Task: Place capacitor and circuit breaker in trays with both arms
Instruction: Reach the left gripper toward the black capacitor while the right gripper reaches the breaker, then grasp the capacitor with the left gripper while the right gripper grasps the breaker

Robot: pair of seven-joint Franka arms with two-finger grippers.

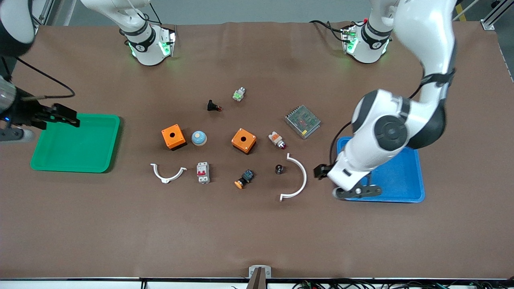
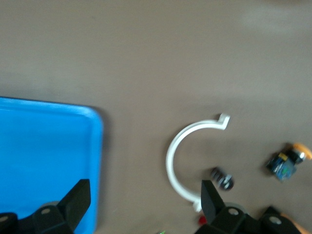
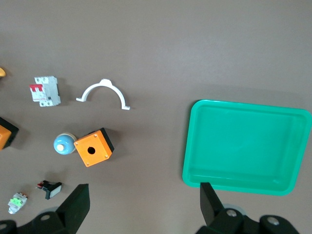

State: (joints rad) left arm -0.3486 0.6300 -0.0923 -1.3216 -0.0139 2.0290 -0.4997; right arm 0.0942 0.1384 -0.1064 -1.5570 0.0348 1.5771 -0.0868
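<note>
The capacitor (image 1: pixel 279 169), a tiny black cylinder with a pale end, lies on the table beside a large white curved bracket (image 1: pixel 297 178). It also shows in the left wrist view (image 2: pixel 222 178). The circuit breaker (image 1: pixel 203 172), a white block with red switches, lies nearer the right arm's end and shows in the right wrist view (image 3: pixel 45 90). My left gripper (image 1: pixel 339 183) is open and empty, over the blue tray's (image 1: pixel 401 176) edge; its own view (image 2: pixel 143 202) shows the tray's edge and part of the large white bracket between the fingers. My right gripper (image 1: pixel 67 115) is open and empty over the green tray's (image 1: pixel 80 148) edge, as its own view (image 3: pixel 142 204) shows.
Two orange boxes (image 1: pixel 173 137) (image 1: pixel 243 140), a blue dome button (image 1: pixel 198 138), a small white bracket (image 1: pixel 168 173), a mesh-topped metal unit (image 1: pixel 302 121), a black-and-blue part with an orange cap (image 1: pixel 244 179), a white-and-orange part (image 1: pixel 277 140), a black part (image 1: pixel 213 106) and a green-and-white part (image 1: pixel 239 94) lie mid-table.
</note>
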